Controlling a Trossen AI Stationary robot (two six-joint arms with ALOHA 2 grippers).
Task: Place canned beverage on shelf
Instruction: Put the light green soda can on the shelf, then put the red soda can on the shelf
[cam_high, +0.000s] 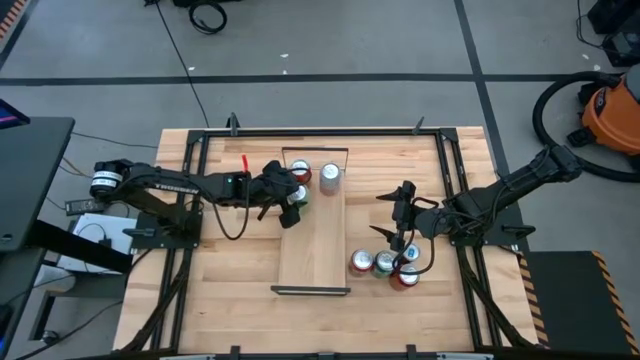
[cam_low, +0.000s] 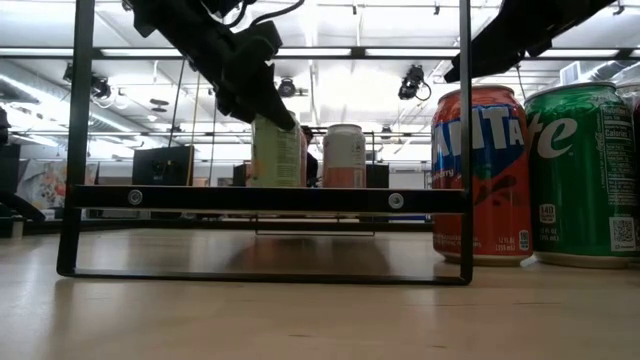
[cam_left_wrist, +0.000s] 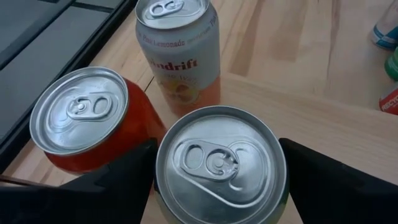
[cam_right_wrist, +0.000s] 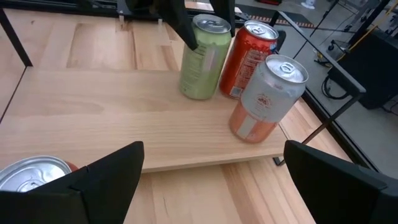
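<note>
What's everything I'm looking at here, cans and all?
shelf: one, light wood, mid-table
green can: one, on the shelf's far end
red can: one, beside the green can
pale can: one, silver and pink, same end
loose cans: about four, mixed colours, on the tabletop right of the shelf
vacuum: one, orange, on the floor
left gripper: around the green can
right gripper: open, over the tabletop just behind the loose cans

A pale green can (cam_right_wrist: 202, 59), a red can (cam_right_wrist: 249, 56) and a silver-and-peach can (cam_right_wrist: 264, 99) on the light-wood shelf (cam_right_wrist: 112, 118).
</note>
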